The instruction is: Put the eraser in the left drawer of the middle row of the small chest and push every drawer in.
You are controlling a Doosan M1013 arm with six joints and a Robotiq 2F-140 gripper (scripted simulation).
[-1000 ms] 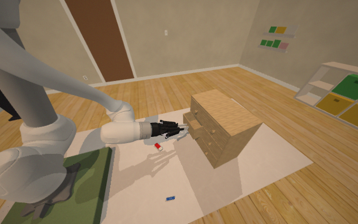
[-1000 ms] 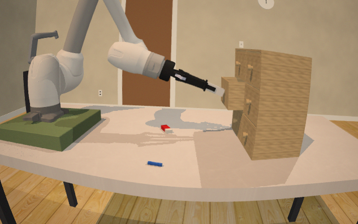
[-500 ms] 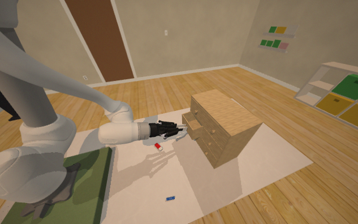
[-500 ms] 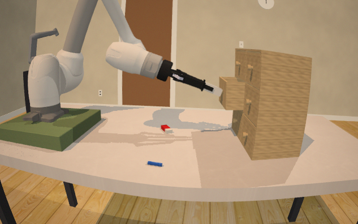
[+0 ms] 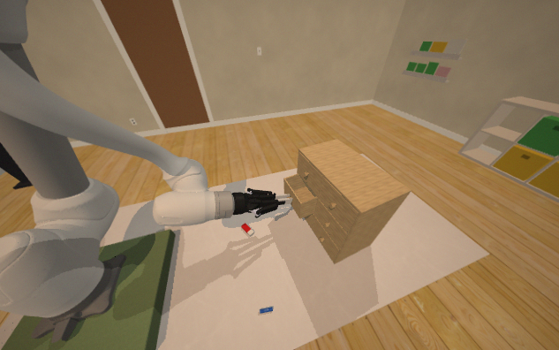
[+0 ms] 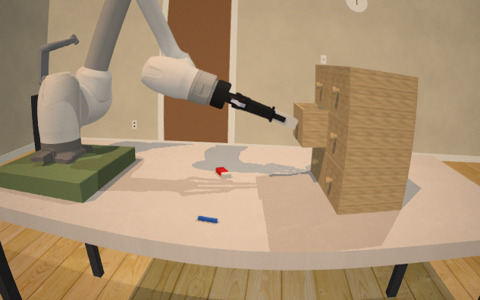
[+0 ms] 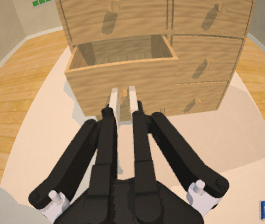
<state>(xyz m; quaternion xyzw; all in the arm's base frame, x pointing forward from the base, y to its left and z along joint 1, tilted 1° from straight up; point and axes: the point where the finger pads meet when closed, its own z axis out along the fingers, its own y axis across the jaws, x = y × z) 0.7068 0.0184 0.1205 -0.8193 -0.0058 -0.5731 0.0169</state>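
The small wooden chest (image 5: 348, 194) stands on the table and also shows in the exterior view (image 6: 367, 136) and the wrist view (image 7: 156, 36). Its middle-row left drawer (image 5: 300, 196) (image 7: 123, 56) is pulled partly out, level, and looks empty inside. My gripper (image 5: 287, 203) (image 6: 293, 122) reaches almost level to the drawer's front, its fingertips shut on the drawer's knob, which shows between them. The red and white eraser (image 5: 247, 229) (image 6: 223, 172) lies on the table below my wrist, apart from the chest.
A small blue object (image 5: 267, 310) (image 6: 207, 219) lies near the table's front edge. My arm's base stands on a green block (image 6: 67, 170) at the left. The chest's other drawers look pushed in.
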